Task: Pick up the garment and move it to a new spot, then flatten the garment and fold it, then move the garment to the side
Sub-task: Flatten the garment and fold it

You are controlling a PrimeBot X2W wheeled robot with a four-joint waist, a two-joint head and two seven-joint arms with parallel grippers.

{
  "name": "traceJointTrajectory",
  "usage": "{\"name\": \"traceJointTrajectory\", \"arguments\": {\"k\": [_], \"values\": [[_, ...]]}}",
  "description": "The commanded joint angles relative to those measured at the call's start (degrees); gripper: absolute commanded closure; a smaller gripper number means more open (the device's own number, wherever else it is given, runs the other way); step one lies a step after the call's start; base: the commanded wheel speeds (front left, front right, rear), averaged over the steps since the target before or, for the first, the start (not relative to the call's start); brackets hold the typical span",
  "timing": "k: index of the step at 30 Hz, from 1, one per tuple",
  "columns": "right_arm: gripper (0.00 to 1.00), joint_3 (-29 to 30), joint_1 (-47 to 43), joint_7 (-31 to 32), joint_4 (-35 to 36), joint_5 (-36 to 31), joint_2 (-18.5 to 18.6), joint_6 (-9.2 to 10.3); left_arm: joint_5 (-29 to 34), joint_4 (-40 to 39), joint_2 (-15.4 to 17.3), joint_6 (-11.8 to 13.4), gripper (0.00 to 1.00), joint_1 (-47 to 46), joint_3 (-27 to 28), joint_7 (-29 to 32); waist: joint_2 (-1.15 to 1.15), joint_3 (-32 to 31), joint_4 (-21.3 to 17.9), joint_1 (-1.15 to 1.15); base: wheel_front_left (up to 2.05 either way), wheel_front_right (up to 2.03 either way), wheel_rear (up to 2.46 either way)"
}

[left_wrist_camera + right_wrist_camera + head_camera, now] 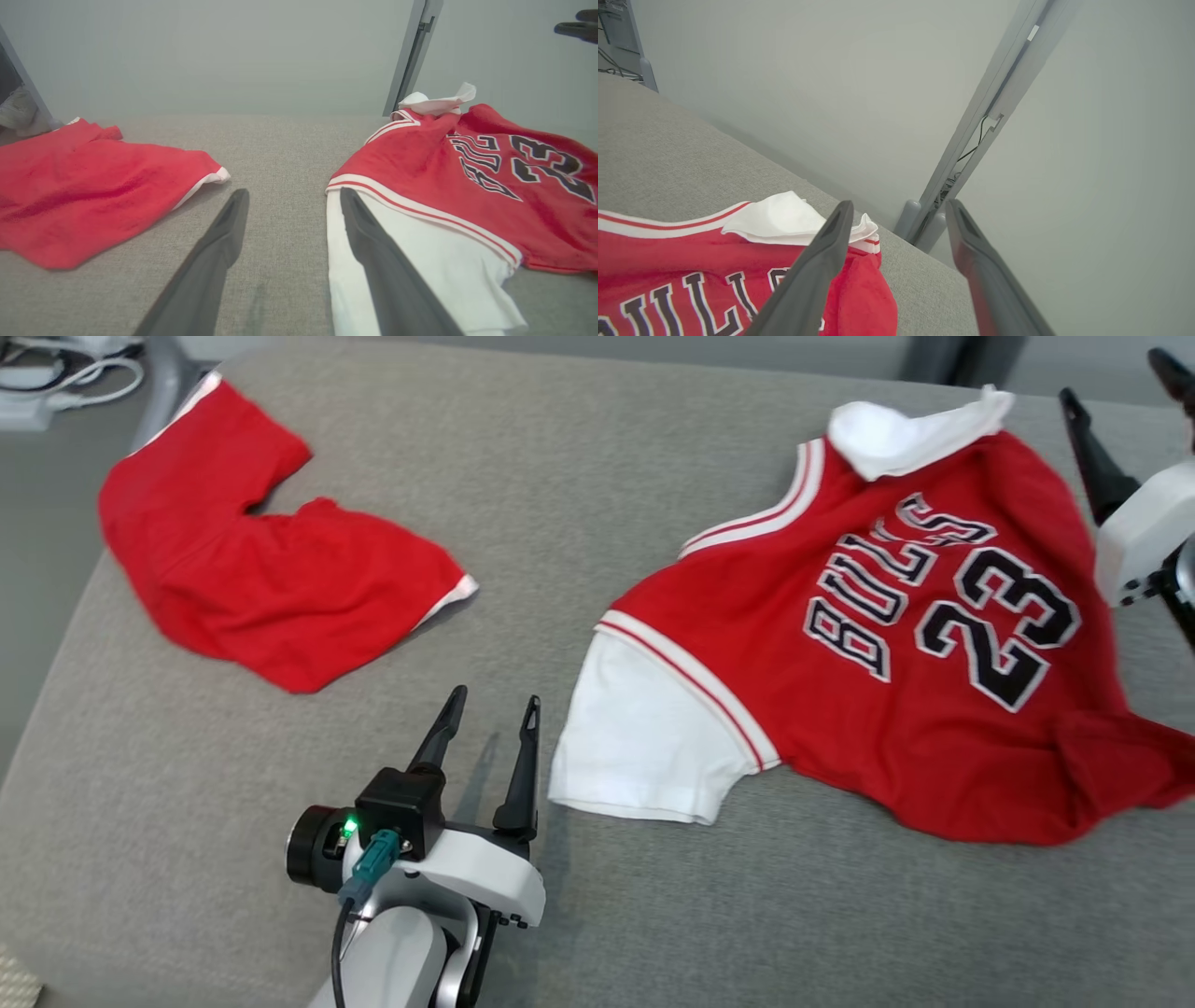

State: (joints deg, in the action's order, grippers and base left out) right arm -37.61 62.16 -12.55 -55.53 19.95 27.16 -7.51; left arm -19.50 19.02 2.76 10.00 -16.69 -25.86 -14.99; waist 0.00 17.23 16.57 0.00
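Observation:
The garment, a red jersey (766,616) with white sleeves and "BULLS 23" lettering, lies rumpled on the right half of the grey padded table (560,476). My left gripper (493,702) stands open near the front, just left of the jersey's near white sleeve (644,737). In the left wrist view the jersey (420,158) lies to the right of that gripper (293,192), whose right finger overlaps the sleeve. My right gripper (1116,378) is open at the jersey's far right edge, holding nothing. In the right wrist view that gripper (900,204) hovers by the jersey (668,252) and its far white sleeve (780,219).
A pair of red shorts (271,579) with white trim lies at the table's far left, seen too in the left wrist view (70,186). Bare grey cloth separates the two pieces. Cables (65,378) lie on the floor beyond the left corner. A grey post (971,140) stands past the table's far edge.

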Motion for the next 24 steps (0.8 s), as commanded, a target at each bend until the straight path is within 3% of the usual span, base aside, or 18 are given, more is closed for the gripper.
{"name": "traceJointTrajectory", "arguments": {"k": [1,7,15,24], "values": [[0.0,0.4,-2.0,-1.2,1.1,1.3,-0.8,0.04,0.7,0.2,0.2,-0.4,0.0,0.2,1.0,-0.2,0.0,-2.7,-4.1,0.0,0.0,0.0,0.0],[0.0,4.3,-8.7,-2.7,6.5,4.2,-1.8,0.04,2.0,0.9,0.3,-1.3,0.0,0.9,3.3,-0.2,0.0,-5.1,-9.8,0.0,0.0,0.0,0.0],[0.0,16.2,-22.0,-2.6,17.4,3.6,-3.8,0.04,3.5,1.9,0.3,-2.0,0.0,1.3,6.1,-0.2,0.0,-6.5,-14.9,0.0,0.0,0.0,0.0],[0.0,27.8,-37.4,-2.6,27.0,-0.5,-12.3,0.04,4.8,3.3,0.3,-2.7,0.0,2.5,9.3,-0.2,0.0,-6.8,-19.7,0.0,0.0,0.0,0.0]]}}
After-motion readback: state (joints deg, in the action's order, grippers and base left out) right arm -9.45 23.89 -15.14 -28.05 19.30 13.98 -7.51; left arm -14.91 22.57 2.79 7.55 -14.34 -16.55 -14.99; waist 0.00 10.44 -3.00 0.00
